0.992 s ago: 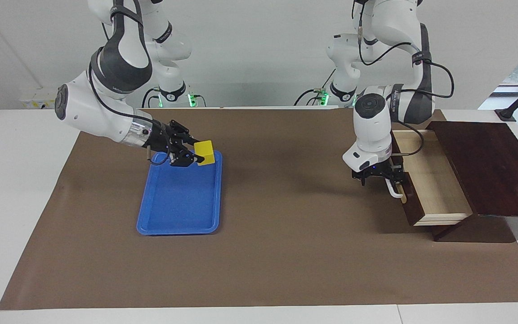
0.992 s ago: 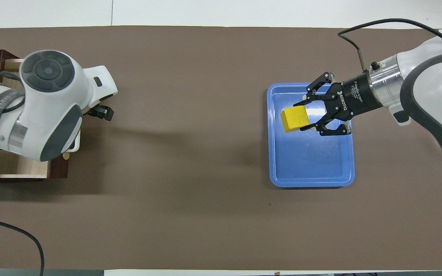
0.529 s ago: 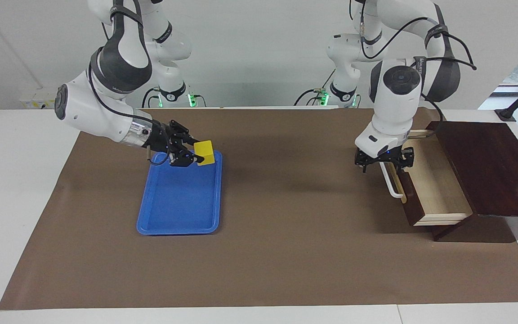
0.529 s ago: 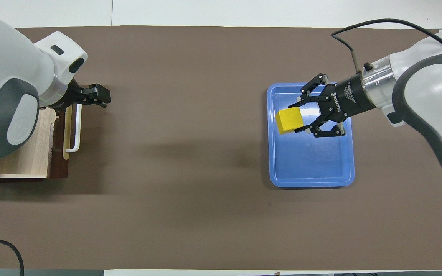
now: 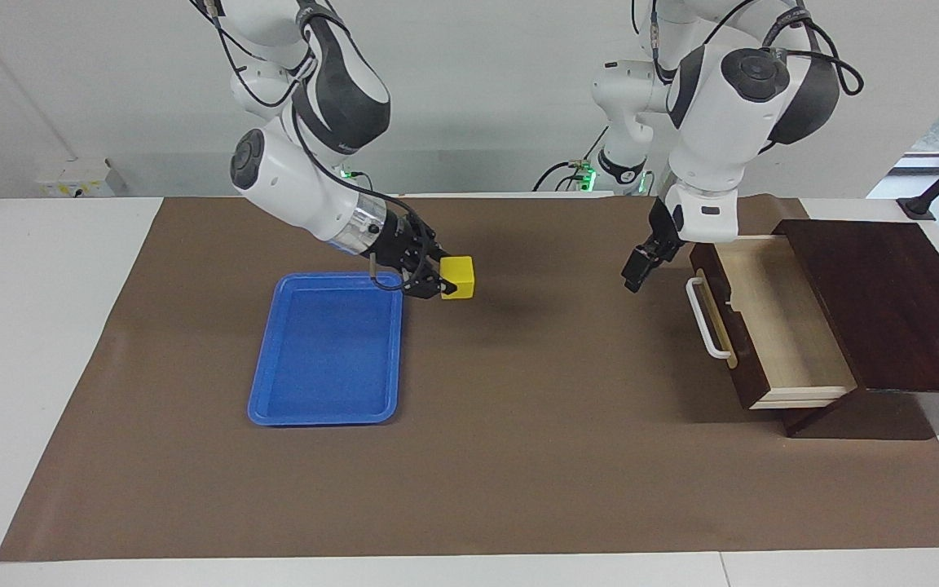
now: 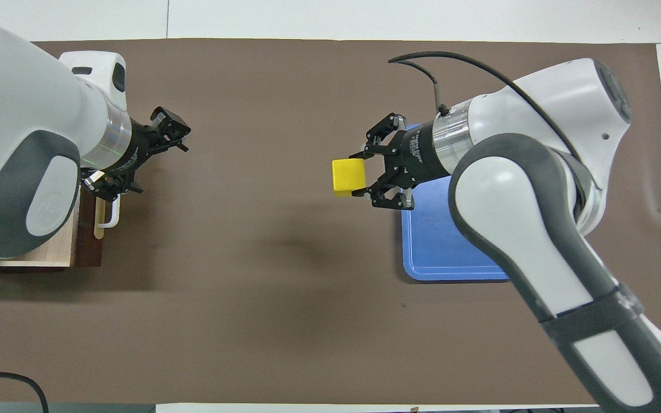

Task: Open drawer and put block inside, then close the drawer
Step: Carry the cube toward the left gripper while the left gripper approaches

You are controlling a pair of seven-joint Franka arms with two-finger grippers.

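Across the white table (image 5: 46, 342) lies a brown mat (image 5: 518, 456). Toward the left arm's end the drawer (image 5: 771, 326) stands pulled out (pale interior bare). Beside its handle (image 5: 706, 319), the left gripper (image 5: 634, 273) hangs over bare mat, fingers spread, holding nothing. Right gripper (image 5: 435, 281), closed on the block (image 5: 458, 277), hovers over mat just off the tray (image 5: 327, 350), with open mat between block and drawer.

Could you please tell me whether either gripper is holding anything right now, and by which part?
The right gripper holds the block by two opposite side faces, up over the brown mat beside the blue tray. The left gripper holds nothing.
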